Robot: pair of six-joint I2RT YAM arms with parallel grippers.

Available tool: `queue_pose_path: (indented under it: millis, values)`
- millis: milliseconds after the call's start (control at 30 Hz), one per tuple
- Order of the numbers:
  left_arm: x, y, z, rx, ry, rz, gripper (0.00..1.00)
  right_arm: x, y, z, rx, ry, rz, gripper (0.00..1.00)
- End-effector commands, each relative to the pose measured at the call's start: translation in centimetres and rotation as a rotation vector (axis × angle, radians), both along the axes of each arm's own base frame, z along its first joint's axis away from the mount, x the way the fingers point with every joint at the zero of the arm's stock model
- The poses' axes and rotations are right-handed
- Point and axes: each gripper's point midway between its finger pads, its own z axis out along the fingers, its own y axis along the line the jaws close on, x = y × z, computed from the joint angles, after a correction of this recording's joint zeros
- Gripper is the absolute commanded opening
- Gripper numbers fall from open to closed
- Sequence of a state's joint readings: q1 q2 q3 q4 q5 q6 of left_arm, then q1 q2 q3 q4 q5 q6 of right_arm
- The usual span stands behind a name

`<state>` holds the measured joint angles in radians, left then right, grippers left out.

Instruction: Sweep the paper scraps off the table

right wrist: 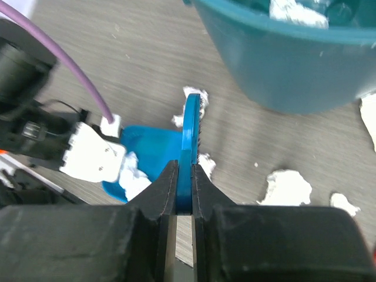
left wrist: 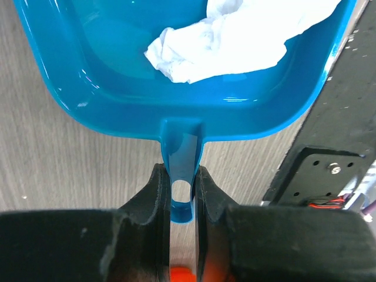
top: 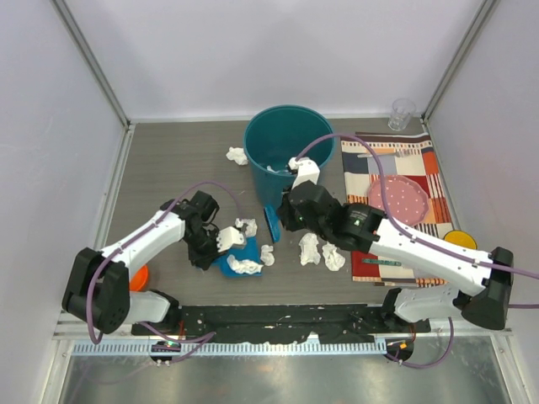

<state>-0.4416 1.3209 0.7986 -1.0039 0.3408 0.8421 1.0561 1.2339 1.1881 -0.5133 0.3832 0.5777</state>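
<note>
My left gripper [left wrist: 182,194] is shut on the handle of a blue dustpan [left wrist: 117,70] that rests on the table [top: 168,168]. A crumpled white paper scrap [left wrist: 229,41] lies in the pan. My right gripper [right wrist: 184,188] is shut on a blue brush [right wrist: 191,135], held just right of the dustpan [top: 240,263], bristles facing the scraps. Two paper scraps [top: 310,248] [top: 333,257] lie right of the brush [top: 272,223]. A small scrap [top: 267,254] sits at the pan's edge. Another scrap [top: 237,155] lies left of the teal bin [top: 286,151].
The teal bin [right wrist: 282,64] stands at the back centre with white paper inside. A striped placemat [top: 370,177] with a pink plate [top: 407,200] covers the right side. A clear glass [top: 402,114] stands at the back right. An orange object [top: 139,276] sits by the left arm's base.
</note>
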Motion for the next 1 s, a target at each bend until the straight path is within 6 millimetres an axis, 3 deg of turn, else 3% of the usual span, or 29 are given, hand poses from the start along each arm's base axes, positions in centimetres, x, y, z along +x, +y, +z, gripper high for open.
queue_pose_path:
  millis: [0, 333, 433, 567, 800, 967]
  values:
    - [2.0, 1.6, -0.2, 0.095, -0.091, 0.023, 0.0, -0.5, -1.7, -4.6, -0.164, 0.084, -0.024, 0.01]
    - [1.0, 0.7, -1.3, 0.102, -0.042, 0.0, 0.0, -3.2, -0.1, -10.2, -0.228, 0.241, 0.04, 0.01]
    - [0.5, 0.5, -1.8, 0.117, -0.037, -0.031, 0.0, -3.9, 1.5, -11.1, -0.179, 0.291, 0.077, 0.01]
    - [0.2, 0.3, -2.3, 0.138, -0.043, -0.044, 0.0, -3.8, 4.1, -9.9, -0.047, 0.289, 0.114, 0.01]
    - [1.3, -0.8, -2.5, 0.126, -0.066, -0.012, 0.0, -4.0, 6.9, -7.1, 0.14, 0.258, 0.193, 0.01]
    - [1.3, -2.3, -2.0, 0.047, -0.05, -0.004, 0.0, -3.9, 6.7, -7.4, 0.124, 0.269, 0.182, 0.01]
